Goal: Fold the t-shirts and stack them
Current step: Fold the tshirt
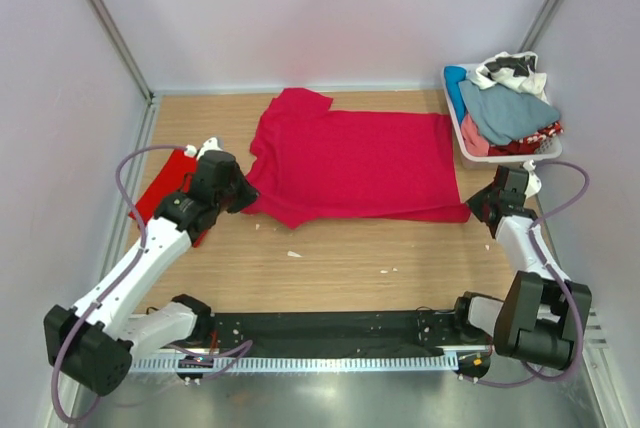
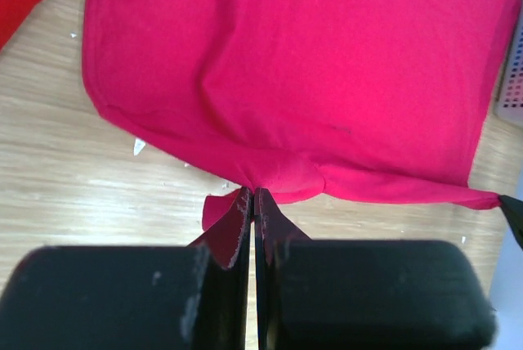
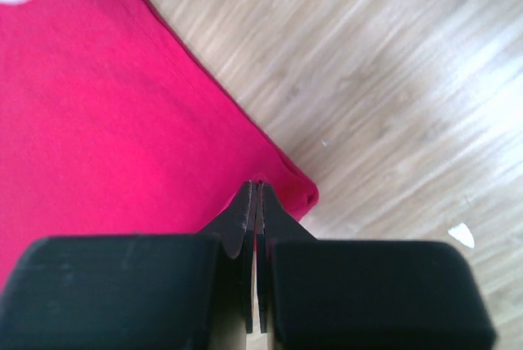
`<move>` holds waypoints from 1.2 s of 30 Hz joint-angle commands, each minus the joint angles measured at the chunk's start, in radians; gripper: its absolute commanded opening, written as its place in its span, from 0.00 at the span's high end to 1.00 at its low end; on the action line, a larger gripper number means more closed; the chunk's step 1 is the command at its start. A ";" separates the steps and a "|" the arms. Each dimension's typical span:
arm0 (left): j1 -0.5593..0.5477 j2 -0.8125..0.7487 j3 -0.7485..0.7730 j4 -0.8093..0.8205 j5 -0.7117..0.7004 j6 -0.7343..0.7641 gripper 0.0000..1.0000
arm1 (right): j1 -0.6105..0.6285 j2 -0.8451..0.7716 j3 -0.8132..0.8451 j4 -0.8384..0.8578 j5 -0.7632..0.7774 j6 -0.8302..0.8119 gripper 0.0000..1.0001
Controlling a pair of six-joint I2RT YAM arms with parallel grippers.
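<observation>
One crimson tee (image 1: 350,163), pinched — left claw (image 2: 252,199), right claw (image 3: 257,193)

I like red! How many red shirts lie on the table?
2: a raspberry t-shirt spread mid-table, a scarlet t-shirt far left. The basket may hide more.

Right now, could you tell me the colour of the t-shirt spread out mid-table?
The spread t-shirt is plain raspberry-crimson, clearest from the top external view.

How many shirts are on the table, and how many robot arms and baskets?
T-shirts on the table: 2 (crimson t-shirt, scarlet t-shirt)
Robot arms: 2 (left arm, right arm)
Baskets: 1 (laundry basket)
Total: 5
</observation>
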 commanded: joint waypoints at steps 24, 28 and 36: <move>0.064 0.517 0.429 0.083 -0.099 0.168 1.00 | 0.040 0.311 0.218 0.133 0.075 0.034 0.99; 0.079 0.534 0.450 0.081 -0.109 0.177 1.00 | 0.075 0.316 0.244 0.125 0.115 0.027 0.99; 0.108 0.530 0.464 0.083 -0.108 0.186 1.00 | 0.103 0.345 0.307 0.104 0.147 0.020 0.99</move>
